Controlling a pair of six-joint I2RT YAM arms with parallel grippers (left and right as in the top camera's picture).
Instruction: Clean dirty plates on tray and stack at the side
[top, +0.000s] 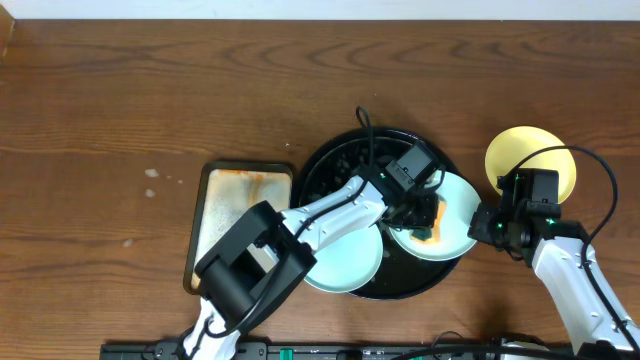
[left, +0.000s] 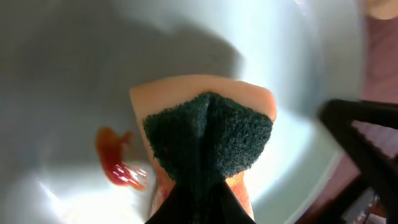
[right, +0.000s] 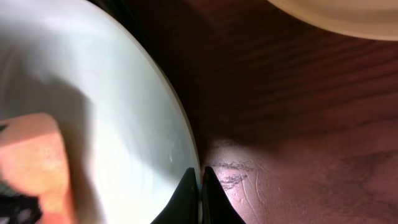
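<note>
A pale mint-green plate (top: 455, 205) is tilted over the right rim of the black tray (top: 330, 170). My right gripper (top: 482, 222) is shut on that plate's right edge; in the right wrist view the rim (right: 186, 134) is pinched between the fingertips of the right gripper (right: 200, 177). My left gripper (top: 420, 215) is shut on a green-and-orange sponge (left: 208, 134), pressed against the plate's face (left: 62, 74) beside an orange-red smear (left: 118, 165). A second mint-green plate (top: 345, 262) lies at the tray's front left. A pale yellow plate (top: 530, 160) sits on the table to the right.
A rectangular dark-rimmed tray (top: 240, 215) with a pale, orange-stained inside lies left of the black tray. The yellow plate's edge (right: 348, 12) shows just beyond the right gripper. Bare wooden table (top: 150, 100) spreads to the left and back.
</note>
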